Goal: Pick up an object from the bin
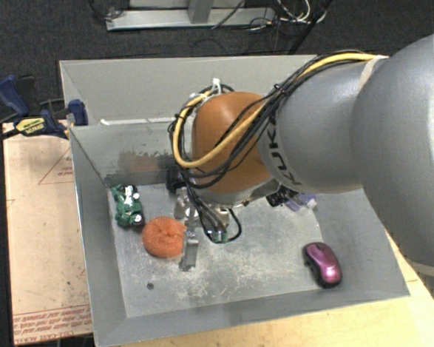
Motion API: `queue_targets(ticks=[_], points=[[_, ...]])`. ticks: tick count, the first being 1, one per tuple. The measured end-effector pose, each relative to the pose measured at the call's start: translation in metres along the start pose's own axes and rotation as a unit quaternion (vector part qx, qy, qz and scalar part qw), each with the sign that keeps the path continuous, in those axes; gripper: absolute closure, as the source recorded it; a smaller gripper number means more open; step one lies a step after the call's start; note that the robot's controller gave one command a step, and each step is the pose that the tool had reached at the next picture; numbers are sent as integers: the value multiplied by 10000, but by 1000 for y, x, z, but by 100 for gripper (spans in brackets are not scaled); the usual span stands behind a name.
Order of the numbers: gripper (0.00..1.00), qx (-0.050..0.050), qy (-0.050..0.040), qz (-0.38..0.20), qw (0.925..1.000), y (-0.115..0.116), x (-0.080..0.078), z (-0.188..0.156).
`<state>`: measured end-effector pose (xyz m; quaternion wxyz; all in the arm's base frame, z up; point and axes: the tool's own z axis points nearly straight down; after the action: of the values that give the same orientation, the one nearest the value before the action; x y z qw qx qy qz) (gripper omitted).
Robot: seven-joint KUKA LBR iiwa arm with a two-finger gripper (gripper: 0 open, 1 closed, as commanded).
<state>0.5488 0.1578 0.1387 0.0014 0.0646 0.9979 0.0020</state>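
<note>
Though I cannot tell its opening, the tool hangs just beside the orange ball.

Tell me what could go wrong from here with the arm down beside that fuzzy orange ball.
The gripper sits at the right edge of the fuzzy orange ball, not centred over it, so a grasp may push or roll it away rather than catch it. The green plastic toy lies just up-left of the ball; a shoved ball could knock it against the grey metal bin wall.
</note>
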Motion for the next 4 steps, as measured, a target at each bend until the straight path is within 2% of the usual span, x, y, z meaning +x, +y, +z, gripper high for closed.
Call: queue_targets(ticks=[1, 2, 4], points=[[0, -5, -10, 234, 9997, 1, -2, 53], [100, -31, -48, 685, 9976, 1, -2, 66], [100, -29, -42, 687, 9976, 1, -2, 63]])
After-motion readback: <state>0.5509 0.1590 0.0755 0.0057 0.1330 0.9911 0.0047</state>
